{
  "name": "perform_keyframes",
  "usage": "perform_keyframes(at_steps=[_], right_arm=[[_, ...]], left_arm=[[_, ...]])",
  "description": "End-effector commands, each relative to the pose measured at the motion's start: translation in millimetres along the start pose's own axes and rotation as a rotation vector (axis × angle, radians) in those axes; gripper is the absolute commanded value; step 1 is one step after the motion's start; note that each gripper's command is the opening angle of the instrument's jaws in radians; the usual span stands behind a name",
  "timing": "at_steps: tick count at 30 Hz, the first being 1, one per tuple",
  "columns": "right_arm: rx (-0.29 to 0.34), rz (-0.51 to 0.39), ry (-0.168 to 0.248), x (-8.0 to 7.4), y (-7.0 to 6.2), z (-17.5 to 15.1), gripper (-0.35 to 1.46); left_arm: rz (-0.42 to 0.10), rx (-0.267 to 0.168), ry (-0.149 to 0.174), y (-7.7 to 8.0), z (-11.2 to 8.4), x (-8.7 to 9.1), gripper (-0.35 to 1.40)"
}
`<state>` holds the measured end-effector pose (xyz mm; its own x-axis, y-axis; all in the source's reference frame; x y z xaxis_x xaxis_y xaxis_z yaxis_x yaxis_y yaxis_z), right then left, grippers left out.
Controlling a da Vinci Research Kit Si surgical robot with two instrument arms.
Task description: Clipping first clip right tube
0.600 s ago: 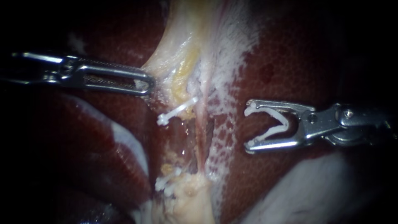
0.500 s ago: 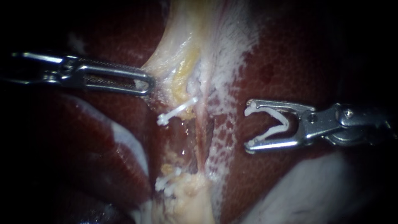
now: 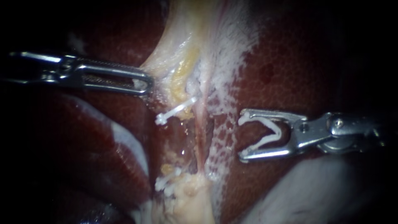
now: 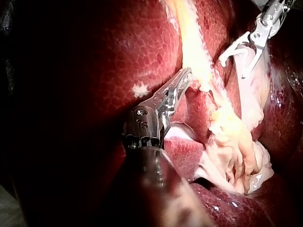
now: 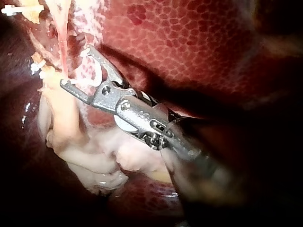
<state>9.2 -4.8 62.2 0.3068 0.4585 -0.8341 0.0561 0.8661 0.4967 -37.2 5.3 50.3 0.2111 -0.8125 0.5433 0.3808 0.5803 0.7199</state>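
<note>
Right instrument [image 3: 242,137], jaws spread yet holding an open white clip [image 3: 265,143], sits at three o'clock of the right tube [image 3: 202,128], not touching it, while the left instrument [image 3: 145,86] clamps pale tissue [image 3: 174,49] at eleven o'clock.

Our left instrument [image 3: 143,85] is silvery steel: two long, slim jaws with a slot down the middle and fine ridged teeth, set on a dark ribbed wrist with a small round screw. Our right instrument [image 3: 242,137] is bright steel too, with shorter, hook-tipped jaws, round pivot pins behind them, then a dark shaft.
</note>
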Motion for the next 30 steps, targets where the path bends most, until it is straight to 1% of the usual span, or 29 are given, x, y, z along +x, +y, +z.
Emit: perform_keyframes(at_steps=[1, 3, 4, 5, 9, 12, 18, 30], right_arm=[[0.002, 0.009, -0.002, -0.4, -0.2, 0.5, 0.60], [0.012, 0.023, -0.003, -1.1, -0.4, 1.9, 0.60], [0.016, 0.025, -0.004, -1.4, -0.5, 2.5, 0.60], [0.020, 0.028, -0.005, -1.7, -0.6, 3.2, 0.60], [0.038, 0.036, -0.008, -2.3, -0.7, 4.9, 0.60], [0.046, 0.044, -0.009, -2.3, -0.5, 5.9, 0.60], [0.047, 0.068, -0.010, -1.8, -0.2, 7.5, 0.60], [0.072, 0.087, -0.014, -1.0, 0.1, 9.7, 0.60]], left_arm=[[-0.004, -0.006, -0.002, 0.1, -0.4, -0.4, -0.35], [-0.009, -0.014, -0.001, 0.3, -1.3, -1.2, -0.35], [-0.019, -0.019, -0.005, 0.5, -1.9, -1.7, -0.35], [-0.017, -0.021, -0.011, 0.5, -2.4, -2.1, -0.35], [-0.016, -0.029, -0.024, 0.4, -3.9, -3.4, -0.35], [-0.012, -0.031, -0.028, -0.1, -4.1, -3.6, -0.35], [-0.010, -0.040, -0.036, -1.7, -4.3, -3.8, -0.35], [-0.007, -0.021, -0.037, -4.3, -4.4, -4.3, -0.35]])
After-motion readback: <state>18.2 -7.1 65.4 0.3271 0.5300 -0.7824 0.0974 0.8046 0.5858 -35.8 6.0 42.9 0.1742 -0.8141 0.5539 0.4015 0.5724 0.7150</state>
